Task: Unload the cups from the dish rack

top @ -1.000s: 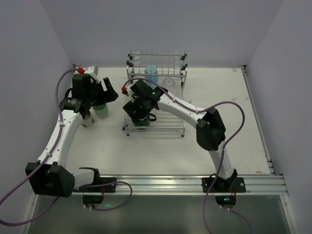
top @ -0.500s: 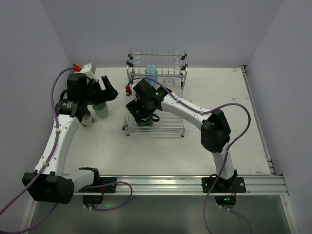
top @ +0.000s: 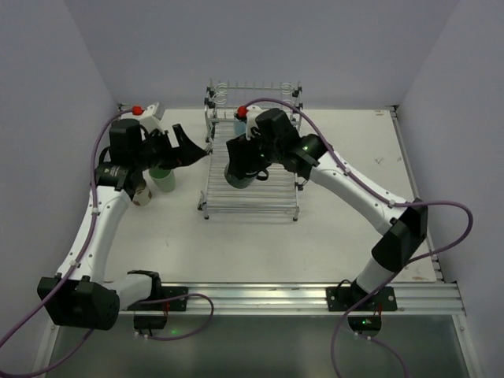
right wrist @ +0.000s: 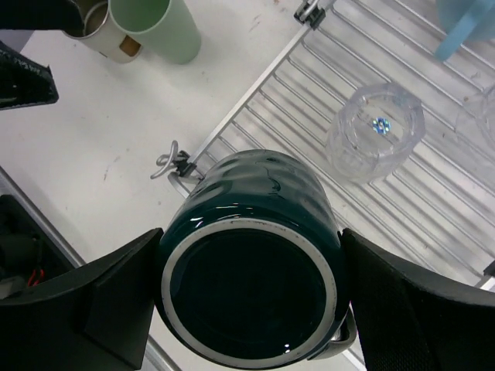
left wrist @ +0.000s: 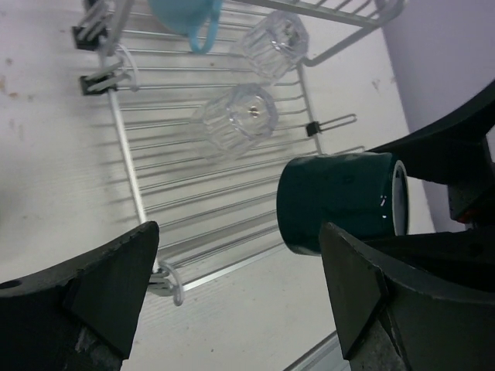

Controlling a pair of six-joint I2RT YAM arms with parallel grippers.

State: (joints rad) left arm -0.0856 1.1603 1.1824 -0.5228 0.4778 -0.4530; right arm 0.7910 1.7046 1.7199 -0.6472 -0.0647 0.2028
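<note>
Right claw [right wrist: 251,297]: clenched on the dark teal mug [right wrist: 255,201], one finger on each side of the body. The mug's base faces the wrist camera, showing a pale foot ring and dark glossy glaze inside it, and the handle shows at the lower edge. The mug hangs over the front left part of the dish rack [top: 260,201] and appears clear of the slats. On the rack base under and beyond the right claw is one clear tumbler [left wrist: 236,120], its thick base turned toward the cameras. A second clear tumbler [left wrist: 271,42] sits farther back, near the rear rail. Light blue cup [left wrist: 182,11]: at the back of the rack, beyond both tumblers and only partly in view, so I cannot tell what is inside. Left claw [left wrist: 232,286]: released, fingers spread wide with nothing between them. It hovers over the table [top: 260,252] just off the rack's left side and points toward the mug, which is apart from its fingers. Pale green cup [right wrist: 151,27]: upright on the table, near the left claw on its near side and outside the rack; the mouth is up and the inside is plain pale green. Beige cup [right wrist: 104,35]: touching or just beside the green one, on the side away from the rack. It has a metallic inner wall with a brownish patch I cannot make out.
</note>
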